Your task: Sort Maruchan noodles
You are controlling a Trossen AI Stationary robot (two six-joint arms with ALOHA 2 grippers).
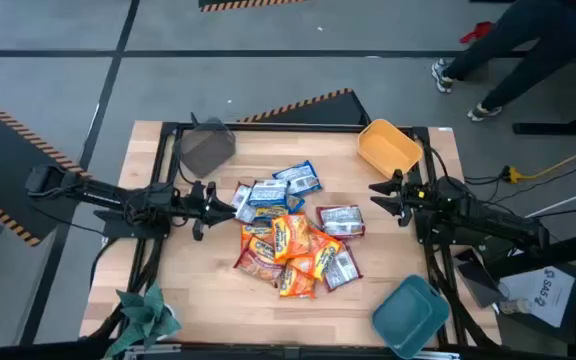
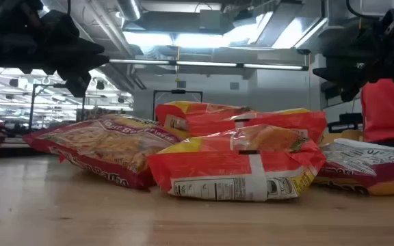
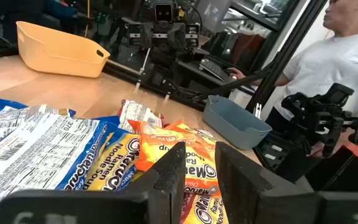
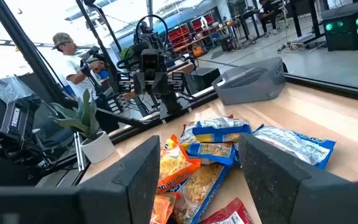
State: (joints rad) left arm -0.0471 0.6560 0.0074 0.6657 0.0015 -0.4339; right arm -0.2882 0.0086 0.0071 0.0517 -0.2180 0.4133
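Fingers of the left gripper (image 1: 230,203), left of centre in the high view, stand slightly apart with nothing between them, just beside the blue packets. At centre right, the right gripper (image 1: 378,193) is spread and empty, near a silver-grey packet (image 1: 341,221). The noodle packets (image 1: 293,238) lie heaped mid-frame on the table (image 1: 388,265), between both arms.

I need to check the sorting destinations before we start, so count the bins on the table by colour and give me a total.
Grey bin: 1
Yellow bin: 1
Teal bin: 1
Total: 3 bins
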